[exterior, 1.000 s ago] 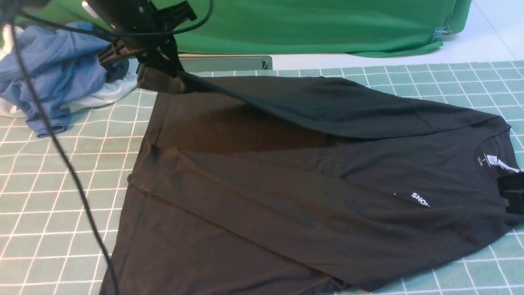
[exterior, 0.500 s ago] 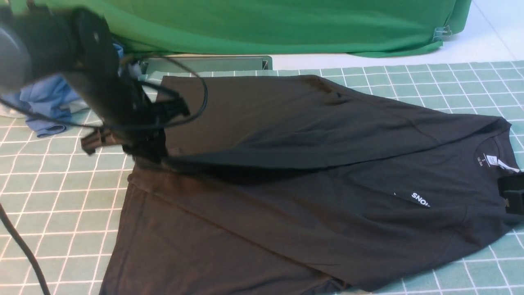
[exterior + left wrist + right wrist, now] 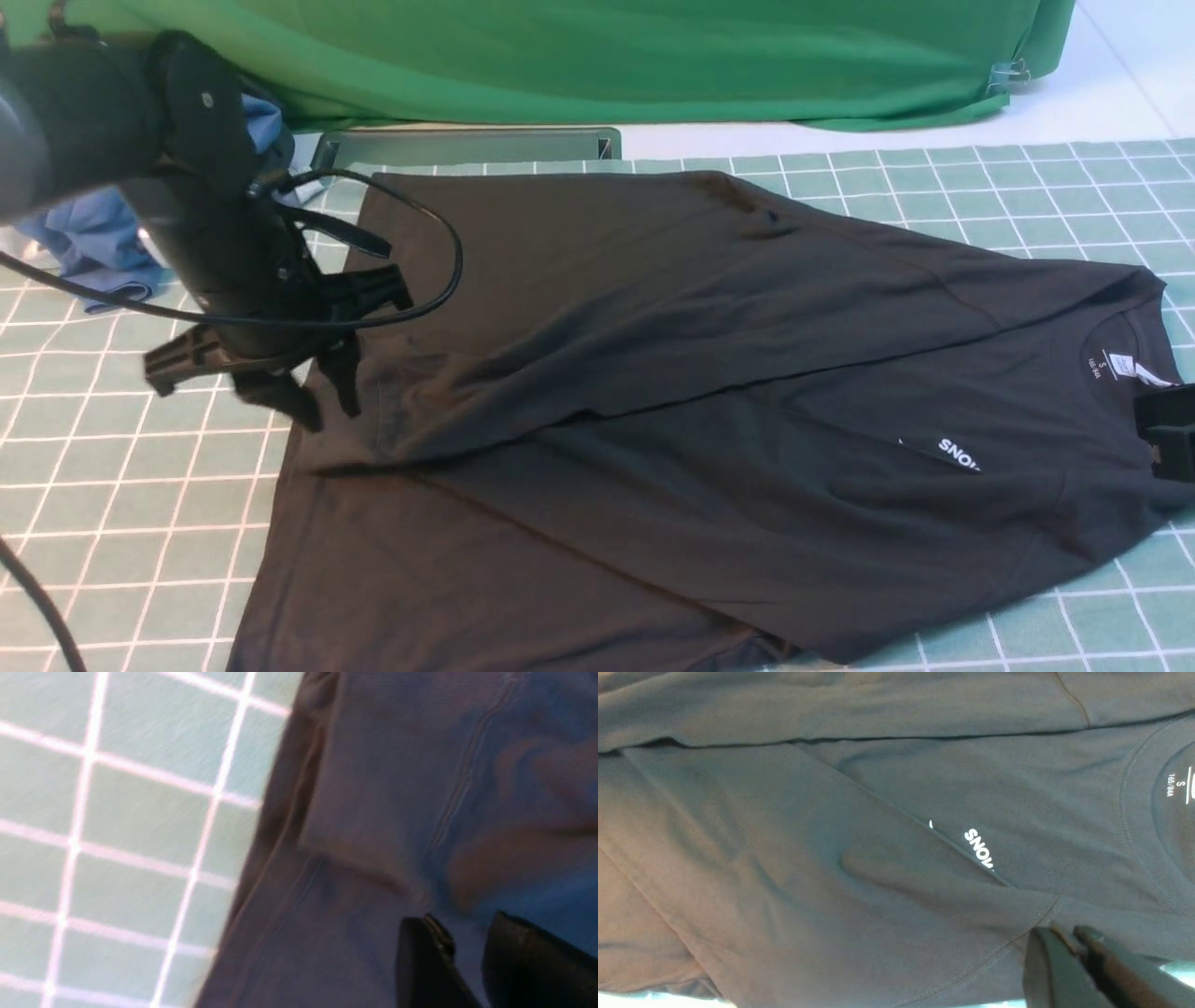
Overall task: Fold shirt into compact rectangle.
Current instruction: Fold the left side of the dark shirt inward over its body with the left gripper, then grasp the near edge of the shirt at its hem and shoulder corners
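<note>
Sleeve (image 3: pixel 653 345), carried down from upper left, now lies across the shirt (image 3: pixel 700 504), which is flat on the tabletop (image 3: pixel 93 485) mid-frame; left fingers (image 3: pixel 285 403) have parted, cuff released. Right fingers (image 3: pixel 1057 966) sit together by the collar at the right edge. Sleeve-folding step looks finished; next move likely calls for fresh grips along the hem at left.

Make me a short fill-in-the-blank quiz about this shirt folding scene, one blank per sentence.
1. The black shirt lies on a mat marked with a white ____ of lines.
2. The big cloth behind the mat is coloured ____.
3. The left gripper, beside the folded sleeve, has its jaws ____.

Missing words: grid; green; open.
</note>
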`<action>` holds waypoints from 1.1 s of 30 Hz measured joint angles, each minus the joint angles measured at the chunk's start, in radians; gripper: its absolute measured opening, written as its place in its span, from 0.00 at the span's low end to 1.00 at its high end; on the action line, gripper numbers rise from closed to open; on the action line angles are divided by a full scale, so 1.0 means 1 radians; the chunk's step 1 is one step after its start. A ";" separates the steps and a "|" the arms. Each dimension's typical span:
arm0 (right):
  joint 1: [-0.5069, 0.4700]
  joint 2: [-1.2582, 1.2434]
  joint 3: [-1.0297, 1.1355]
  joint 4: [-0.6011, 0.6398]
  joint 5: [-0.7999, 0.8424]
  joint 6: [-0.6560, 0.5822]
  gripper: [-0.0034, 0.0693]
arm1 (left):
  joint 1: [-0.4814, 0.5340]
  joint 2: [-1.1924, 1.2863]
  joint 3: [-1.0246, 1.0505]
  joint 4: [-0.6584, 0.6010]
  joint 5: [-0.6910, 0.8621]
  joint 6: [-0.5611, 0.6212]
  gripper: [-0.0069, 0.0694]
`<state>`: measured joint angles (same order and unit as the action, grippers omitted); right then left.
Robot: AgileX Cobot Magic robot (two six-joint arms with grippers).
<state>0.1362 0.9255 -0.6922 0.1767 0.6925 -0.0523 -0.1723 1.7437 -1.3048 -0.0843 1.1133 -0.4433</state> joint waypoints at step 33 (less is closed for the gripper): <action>0.000 0.000 0.000 0.000 -0.035 0.014 0.17 | -0.047 -0.184 0.592 0.077 -0.211 -0.090 0.52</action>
<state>0.1362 0.9255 -0.6919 0.1767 0.6577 -0.0379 -0.2191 1.5596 -0.7126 -0.0076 0.9021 -0.5334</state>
